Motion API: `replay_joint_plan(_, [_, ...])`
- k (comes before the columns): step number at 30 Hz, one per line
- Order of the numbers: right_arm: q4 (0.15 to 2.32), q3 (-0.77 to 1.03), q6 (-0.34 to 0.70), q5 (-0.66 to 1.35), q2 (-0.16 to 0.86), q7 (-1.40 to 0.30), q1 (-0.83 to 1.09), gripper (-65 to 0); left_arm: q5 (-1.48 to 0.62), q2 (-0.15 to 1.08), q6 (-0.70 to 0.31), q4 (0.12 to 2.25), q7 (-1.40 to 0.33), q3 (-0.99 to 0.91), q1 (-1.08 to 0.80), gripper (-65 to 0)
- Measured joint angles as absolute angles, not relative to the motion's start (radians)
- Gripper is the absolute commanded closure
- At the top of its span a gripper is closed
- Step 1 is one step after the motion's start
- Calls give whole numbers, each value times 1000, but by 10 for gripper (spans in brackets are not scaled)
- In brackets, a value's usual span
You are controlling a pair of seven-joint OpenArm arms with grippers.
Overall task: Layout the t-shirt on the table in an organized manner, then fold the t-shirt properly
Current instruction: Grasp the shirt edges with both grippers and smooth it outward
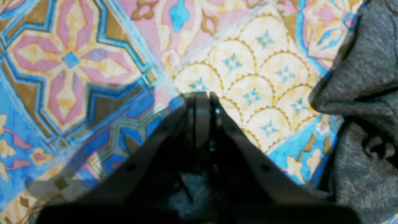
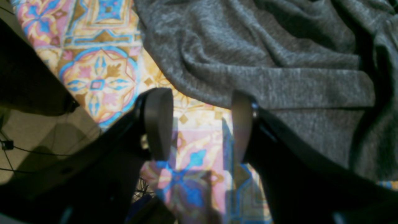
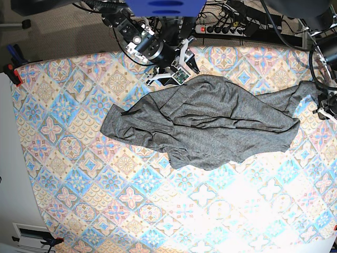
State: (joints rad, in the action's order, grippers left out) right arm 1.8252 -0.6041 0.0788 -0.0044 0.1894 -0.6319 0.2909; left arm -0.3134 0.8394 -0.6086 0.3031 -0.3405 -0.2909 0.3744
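A power strip [image 3: 224,29] with tangled black cables [image 3: 247,21] lies beyond the far edge, over brown carpet [image 3: 63,34].

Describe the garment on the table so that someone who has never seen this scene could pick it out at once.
Start at the large table covered in pink, blue and cream diamond-tile cloth. Toward its far edge lies a dark heather-grey knit t-shirt, crumpled and spread sideways. It is the only plain, unpatterned thing on that busy surface.

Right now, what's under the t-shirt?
The t-shirt lies crumpled straight on the table, whose patterned cloth shows all around it. Whatever sits beneath the folds is covered. The open right gripper hovers at its edge, holding nothing.
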Motion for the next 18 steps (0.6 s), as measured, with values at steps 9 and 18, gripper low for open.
replay_joint_plan(9, [1824, -594, 65, -4, 191, -631, 290, -293, -317, 814, -609, 313, -352, -298, 383, 0])
replay_joint_plan(18, [1825, -449, -147, 0, 188, -628, 287, -293, -488, 774, -688, 600, -646, -289, 349, 0])
